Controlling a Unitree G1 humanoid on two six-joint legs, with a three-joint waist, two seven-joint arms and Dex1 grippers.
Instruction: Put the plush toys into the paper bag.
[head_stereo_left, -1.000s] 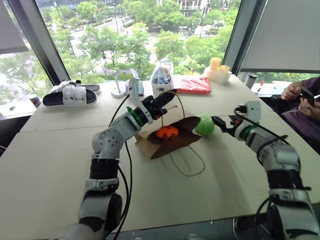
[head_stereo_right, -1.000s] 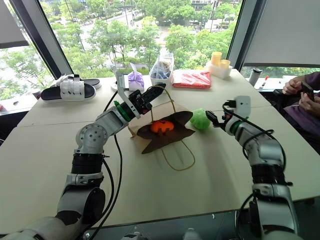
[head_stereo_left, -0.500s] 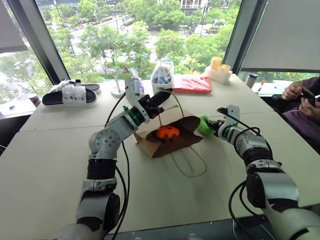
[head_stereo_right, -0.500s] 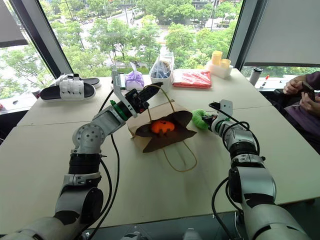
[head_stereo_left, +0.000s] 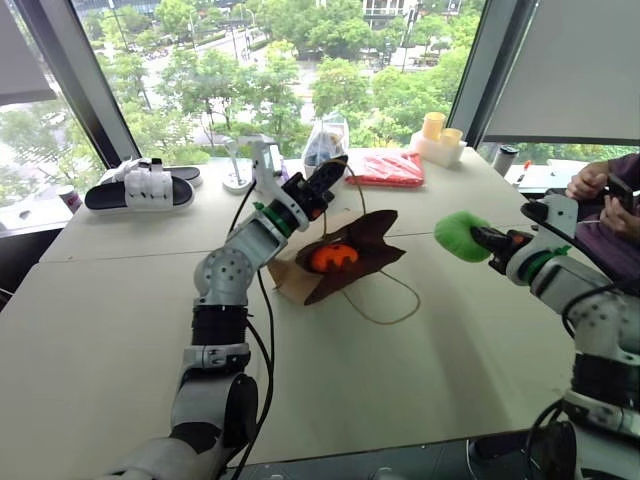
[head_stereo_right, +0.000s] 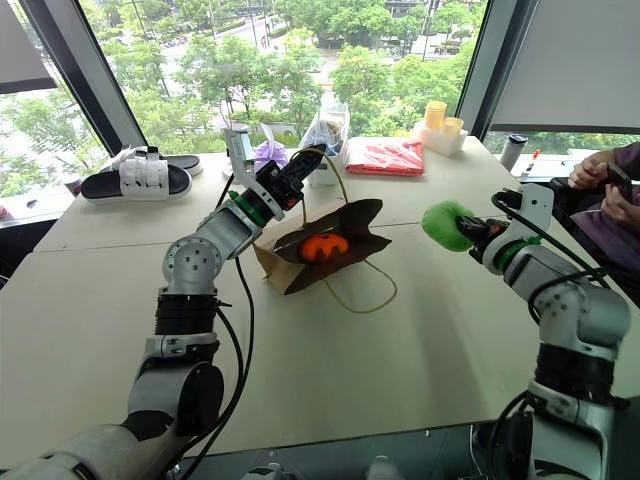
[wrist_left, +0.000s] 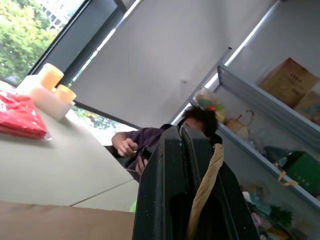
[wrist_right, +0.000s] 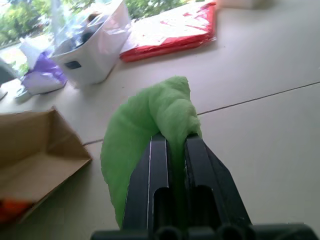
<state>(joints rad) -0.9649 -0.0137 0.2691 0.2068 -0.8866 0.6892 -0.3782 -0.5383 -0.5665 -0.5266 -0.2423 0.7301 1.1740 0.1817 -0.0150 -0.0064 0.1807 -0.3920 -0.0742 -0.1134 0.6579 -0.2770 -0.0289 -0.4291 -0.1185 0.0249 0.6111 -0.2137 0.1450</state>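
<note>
Tall windows with green trees behind them back the pale tabletop (head_stereo_left: 120, 330). On it, mid-surface, lies the paper bag (head_stereo_left: 345, 262), mouth open, with the orange plush toy (head_stereo_left: 332, 257) inside. Above the bag's far edge, the left end effector (head_stereo_left: 335, 170) has its fingers pressed together on a tan cord handle (wrist_left: 206, 184), lifting it. Well to the right of the bag, the right end effector (head_stereo_right: 470, 229) pinches the green plush toy (head_stereo_right: 444, 224) in the air.

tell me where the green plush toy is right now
The green plush toy is pinched in the right gripper, held up above the table on the right side, apart from the paper bag.
</note>
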